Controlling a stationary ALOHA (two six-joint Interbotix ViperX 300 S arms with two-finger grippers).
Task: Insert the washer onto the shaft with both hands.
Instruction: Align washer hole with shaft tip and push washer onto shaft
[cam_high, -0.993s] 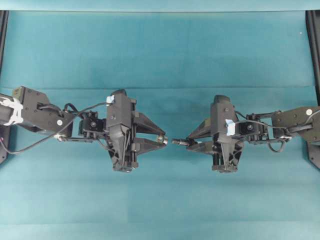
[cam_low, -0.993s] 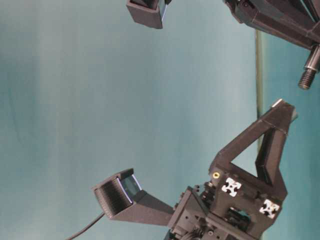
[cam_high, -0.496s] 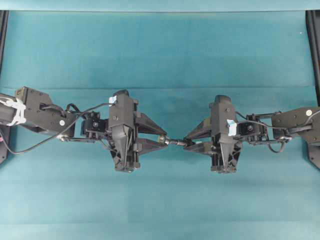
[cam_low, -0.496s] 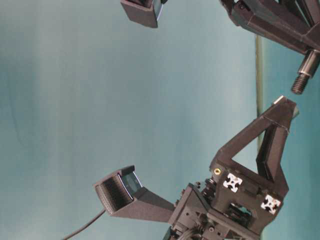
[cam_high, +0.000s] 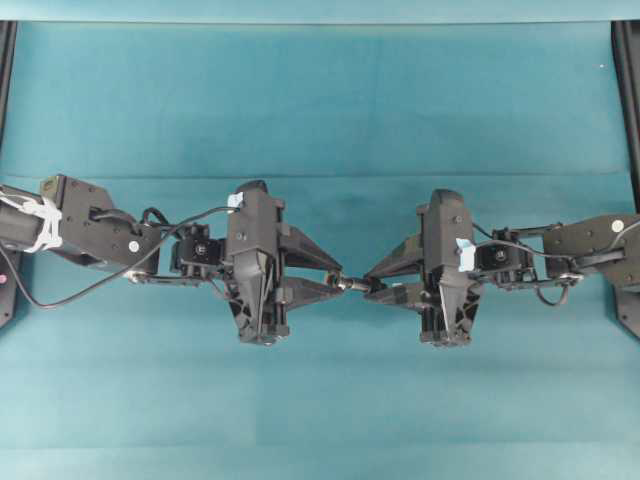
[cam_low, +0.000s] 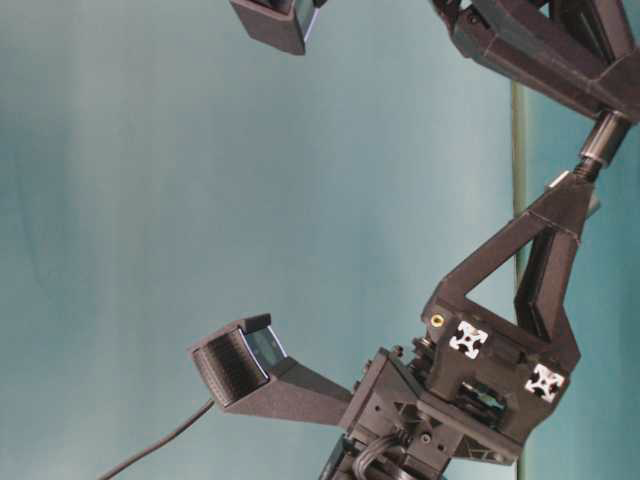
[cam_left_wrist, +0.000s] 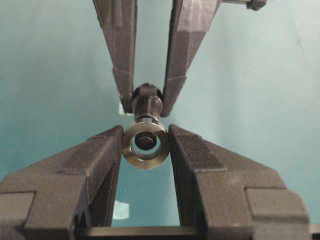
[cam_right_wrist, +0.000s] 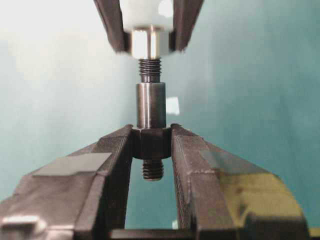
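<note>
Teal cloth (cam_high: 320, 100) below: left fingers (cam_left_wrist: 102, 155) pinch washer (cam_left_wrist: 145, 145) (unlabelled), right fingers (cam_right_wrist: 112, 150) pinch shaft (cam_right_wrist: 151, 106).

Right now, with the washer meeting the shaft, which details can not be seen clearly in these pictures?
- Overhead: the washer and shaft are too small, so how far the thread has entered cannot be told.
- Table-level: the washer is hidden behind the left gripper; the right gripper is cut by the picture's edge.
- Left wrist: the shaft's length is foreshortened.
- Right wrist: the washer's hole cannot be seen from the side.
</note>
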